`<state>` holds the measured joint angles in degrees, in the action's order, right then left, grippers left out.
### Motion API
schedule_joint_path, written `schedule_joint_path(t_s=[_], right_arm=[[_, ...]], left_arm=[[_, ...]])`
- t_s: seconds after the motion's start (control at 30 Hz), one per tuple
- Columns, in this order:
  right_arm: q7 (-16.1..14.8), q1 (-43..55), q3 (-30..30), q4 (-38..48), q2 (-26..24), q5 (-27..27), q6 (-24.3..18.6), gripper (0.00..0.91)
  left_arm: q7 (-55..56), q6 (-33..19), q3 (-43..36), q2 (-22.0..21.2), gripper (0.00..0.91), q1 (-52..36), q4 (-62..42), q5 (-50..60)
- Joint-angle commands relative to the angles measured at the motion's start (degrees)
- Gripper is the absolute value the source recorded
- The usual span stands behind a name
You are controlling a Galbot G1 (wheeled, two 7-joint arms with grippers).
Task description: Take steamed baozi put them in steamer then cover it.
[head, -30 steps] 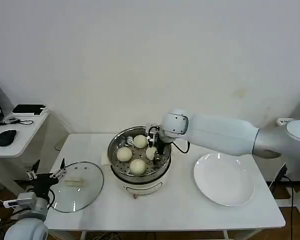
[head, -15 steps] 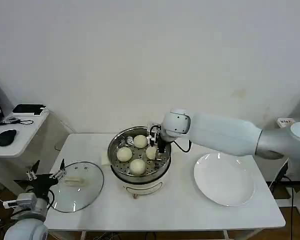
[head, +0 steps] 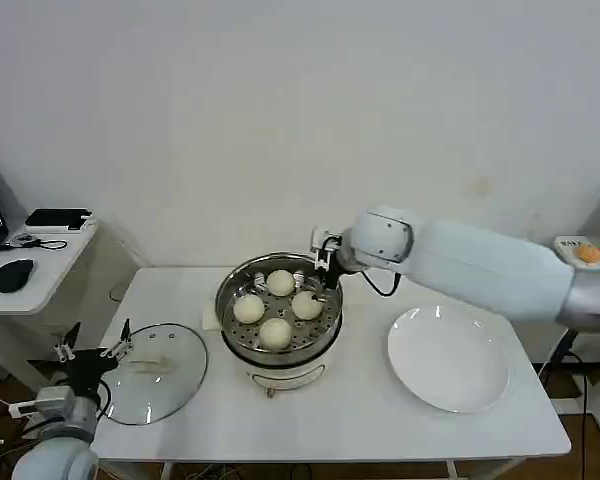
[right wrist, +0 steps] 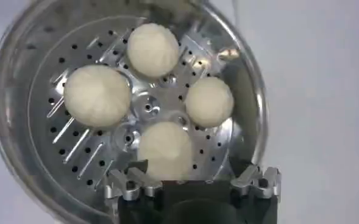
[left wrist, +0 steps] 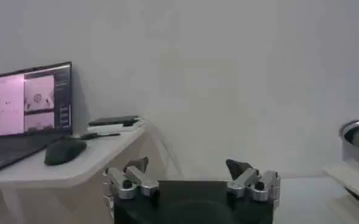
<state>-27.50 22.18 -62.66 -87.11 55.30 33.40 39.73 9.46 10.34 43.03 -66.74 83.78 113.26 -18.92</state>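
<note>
We are seeing all four steamed baozi sitting inside the steamer, right under our right gripper, which is hanging over the far rim with its fingers spread wide and holding nothing. Our left gripper is waiting high above the table's near left corner, fingers wide too, just beside the glass lid lying flat on the table.

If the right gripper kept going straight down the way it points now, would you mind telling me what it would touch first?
Most likely a steamed baozi: the right gripper, jaws open, points down into the steamer, and that bun lies nearest between its fingers. Depth is unclear, so the steamer's rim might come first.
</note>
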Motion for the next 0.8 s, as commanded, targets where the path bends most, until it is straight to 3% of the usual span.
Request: schedule_joint_path(t_s=[0.03, 0.07, 0.13, 0.2, 0.27, 0.33, 0.53, 0.6, 0.7, 0.8], right_arm=[[25.32, -33.76, 35.52, -14.29, -12.08, -4.45, -15.99, 0.907], [25.32, -37.48, 37.85, -14.40, -11.92, -5.27, -15.99, 0.907], [25.43, -54.54, 57.12, -15.45, -9.28, -12.96, -23.74, 0.907], [24.68, -61.50, 63.93, -15.49, -7.18, -16.87, -27.14, 0.907], [23.51, -74.90, 77.83, -15.32, -1.58, -20.77, -32.65, 0.907], [21.97, -80.30, 84.75, -14.70, 3.79, -22.26, -36.58, 0.907], [16.18, -93.50, 101.26, -13.70, 16.73, -24.69, -45.67, 0.907], [12.55, -97.55, 106.73, -13.71, 19.74, -25.81, -48.01, 0.907], [8.89, -102.29, 109.73, -14.79, 22.23, -23.89, -49.69, 0.907], [7.92, -106.69, 111.16, -16.93, 24.97, -23.84, -50.28, 0.907]], left_arm=[[0.02, -0.54, -0.32, -0.70, 0.907, 0.29, -0.49, 1.01], [-0.03, -0.81, -0.35, -0.79, 0.907, 0.41, -0.59, 1.27], [-0.08, -1.44, -0.44, -1.00, 0.907, 0.68, -1.03, 2.40], [-0.17, -1.86, -0.57, -0.96, 0.907, 0.89, -1.46, 3.09], [-0.34, -2.61, -0.69, -1.06, 0.907, 0.78, -2.16, 4.39], [-0.69, -3.28, -0.86, -1.13, 0.907, 0.70, -2.74, 6.48], [-1.61, -8.34, -1.99, -1.21, 0.907, 1.32, -4.72, 20.96], [-1.67, -10.01, -2.17, -1.35, 0.907, 1.85, -5.24, 27.14], [-1.11, -12.78, -1.93, -1.26, 0.907, 2.81, -6.28, 38.06], [-0.46, -16.78, -0.50, -1.32, 0.907, 4.03, -8.18, 55.20]])
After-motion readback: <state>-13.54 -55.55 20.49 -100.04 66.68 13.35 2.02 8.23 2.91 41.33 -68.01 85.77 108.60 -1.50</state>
